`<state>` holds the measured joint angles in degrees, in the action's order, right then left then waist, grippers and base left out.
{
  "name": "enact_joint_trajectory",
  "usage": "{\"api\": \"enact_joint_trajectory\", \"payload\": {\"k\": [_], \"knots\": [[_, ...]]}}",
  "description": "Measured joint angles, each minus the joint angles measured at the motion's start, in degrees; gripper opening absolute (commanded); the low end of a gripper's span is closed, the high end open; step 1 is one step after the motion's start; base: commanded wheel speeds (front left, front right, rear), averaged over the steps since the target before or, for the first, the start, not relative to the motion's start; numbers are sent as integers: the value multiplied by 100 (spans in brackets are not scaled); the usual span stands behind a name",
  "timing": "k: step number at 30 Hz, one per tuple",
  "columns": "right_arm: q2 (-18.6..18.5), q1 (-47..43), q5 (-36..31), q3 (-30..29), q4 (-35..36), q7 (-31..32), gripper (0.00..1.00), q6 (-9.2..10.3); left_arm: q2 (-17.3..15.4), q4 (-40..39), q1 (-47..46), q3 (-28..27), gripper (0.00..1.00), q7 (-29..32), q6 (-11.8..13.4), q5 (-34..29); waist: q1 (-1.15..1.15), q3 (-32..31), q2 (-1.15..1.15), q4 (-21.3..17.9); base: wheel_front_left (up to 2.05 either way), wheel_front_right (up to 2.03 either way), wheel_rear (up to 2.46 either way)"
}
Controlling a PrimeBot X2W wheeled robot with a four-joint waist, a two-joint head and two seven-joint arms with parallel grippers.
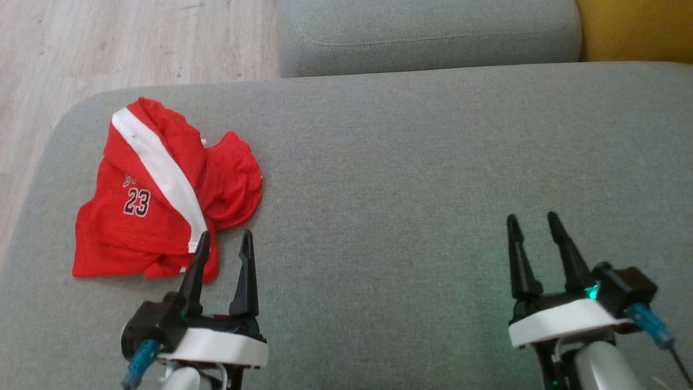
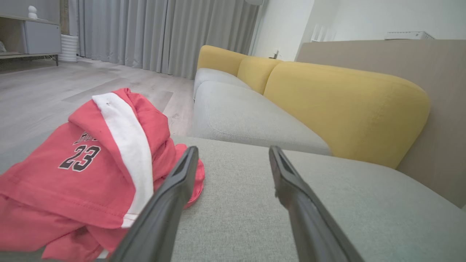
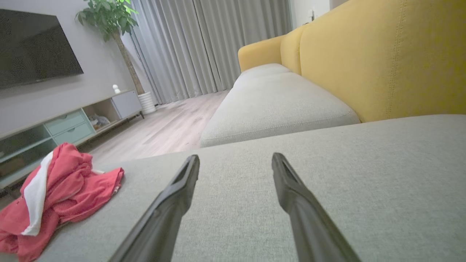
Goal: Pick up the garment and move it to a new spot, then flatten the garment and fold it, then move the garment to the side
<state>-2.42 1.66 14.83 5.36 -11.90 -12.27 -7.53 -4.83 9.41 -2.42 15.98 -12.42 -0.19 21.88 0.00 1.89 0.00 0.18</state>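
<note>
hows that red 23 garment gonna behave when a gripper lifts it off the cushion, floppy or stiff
Probably floppy: the red garment lies crumpled in soft folds, so a pinch likely lifts one layer while the rest drapes. It looks thin, so likely light. On the woven grey cushion it would probably bunch rather than slide.

The left gripper (image 1: 226,234) and right gripper (image 1: 532,216) have long black pointy fingers (image 1: 245,271) and white bases (image 1: 222,346). Each has a blue plug (image 1: 139,362).
</note>
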Motion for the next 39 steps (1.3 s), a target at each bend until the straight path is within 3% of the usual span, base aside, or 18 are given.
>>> {"api": "enact_joint_trajectory", "payload": {"k": [11,17,39], "knots": [[-2,19,-572,200,-282,-197,100,0,174,232,16,-170,100,-187,-337,-769,0,-9,0,32,0,0,0],[-8,18,-564,371,-261,-212,100,0,186,323,18,-359,100,-187,-391,-770,0,-54,0,195,0,0,0],[-12,-52,-170,1149,-180,-212,100,0,187,469,289,-548,100,-187,-335,-784,0,-373,0,1685,0,0,0]]}}
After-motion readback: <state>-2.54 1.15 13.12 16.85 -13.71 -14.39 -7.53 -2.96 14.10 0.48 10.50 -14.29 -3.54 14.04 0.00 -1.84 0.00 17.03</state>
